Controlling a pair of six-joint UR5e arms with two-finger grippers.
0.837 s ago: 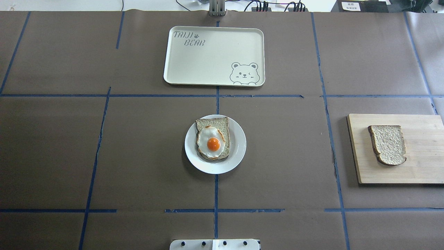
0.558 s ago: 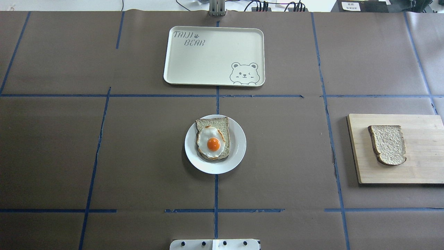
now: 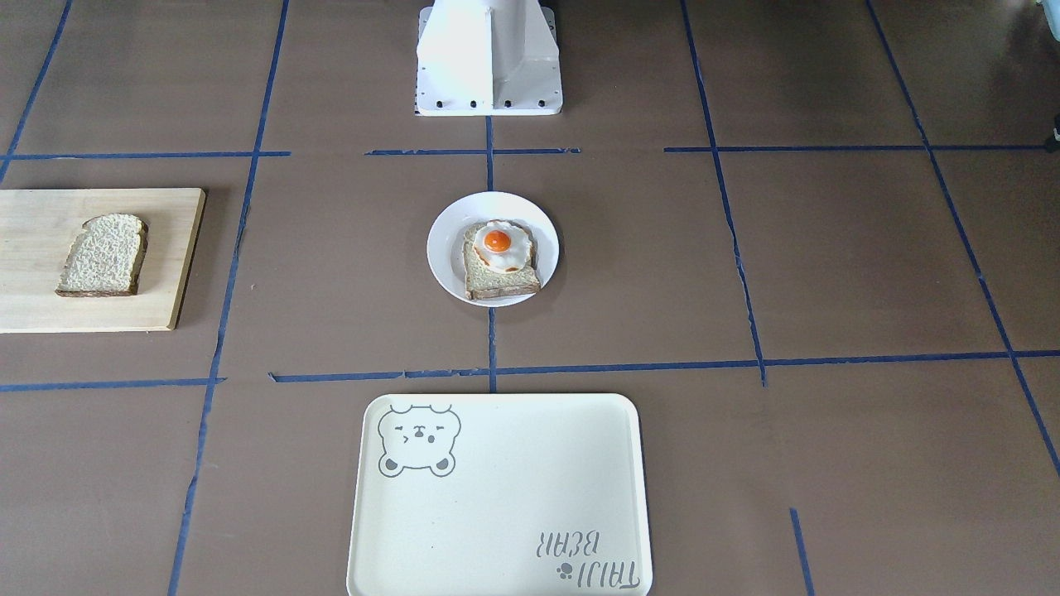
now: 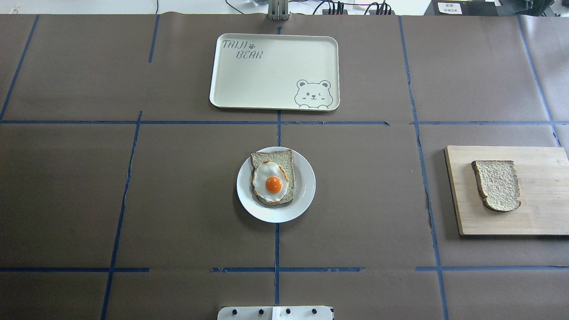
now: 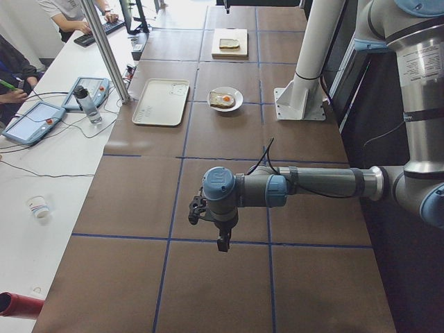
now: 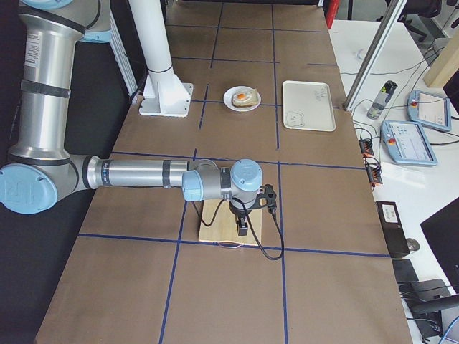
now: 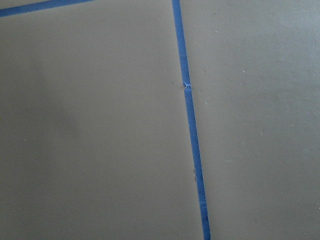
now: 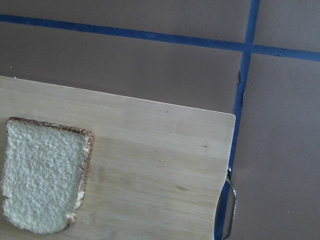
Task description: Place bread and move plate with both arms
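Observation:
The plain bread lies flat on a wooden cutting board at the table's right; it also shows in the front view and the right wrist view. The white plate sits mid-table and carries a slice topped with a fried egg. My right gripper hangs over the board, seen in both side views. My left gripper hangs over bare table far to the left, seen only in the left side view. I cannot tell whether either is open or shut.
A cream tray with a bear drawing lies beyond the plate. The white robot base stands near the plate. Tablets and a bottle sit on the white bench beside seated operators. Blue tape lines cross the brown table.

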